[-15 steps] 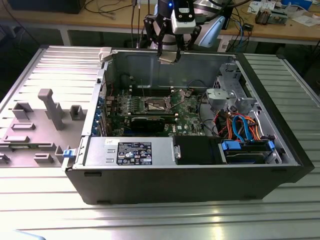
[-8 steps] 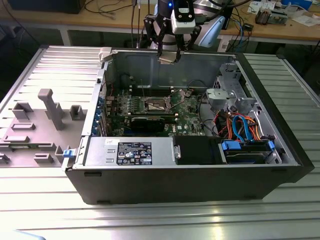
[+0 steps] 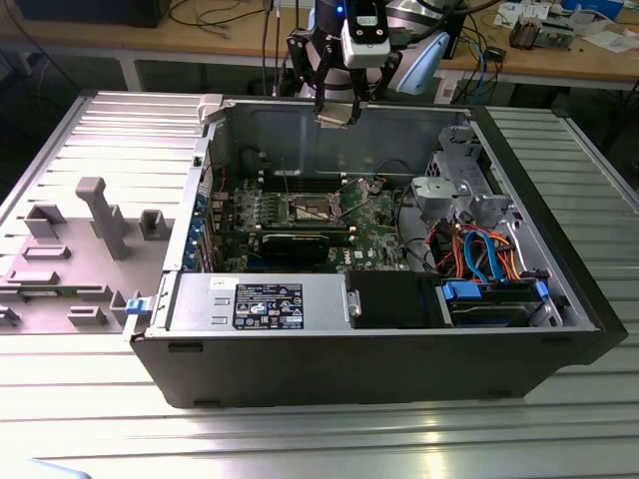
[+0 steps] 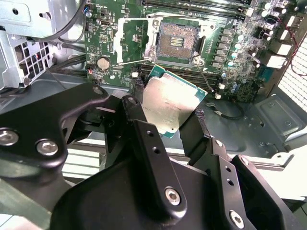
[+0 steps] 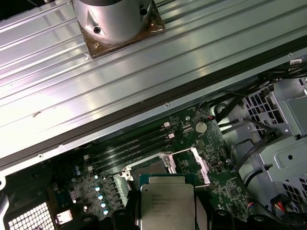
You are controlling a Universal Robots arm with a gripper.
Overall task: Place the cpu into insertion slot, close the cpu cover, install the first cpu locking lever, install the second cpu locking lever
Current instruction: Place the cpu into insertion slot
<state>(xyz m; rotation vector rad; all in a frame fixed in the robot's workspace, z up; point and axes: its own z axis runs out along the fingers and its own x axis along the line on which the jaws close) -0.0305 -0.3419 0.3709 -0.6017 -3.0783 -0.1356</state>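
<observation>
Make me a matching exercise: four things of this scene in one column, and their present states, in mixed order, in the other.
1. cpu
2. insertion slot
3. cpu cover
4. gripper

A. swung open
B. shut on a part
C. empty, on the motherboard
D. held above the motherboard

Pairs: 1-D, 2-C, 3-A, 4-B

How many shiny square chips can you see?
1. The chip is gripped in the claw, up in the air above the green board. The open socket there has none in it. Others could be hidden.
</observation>
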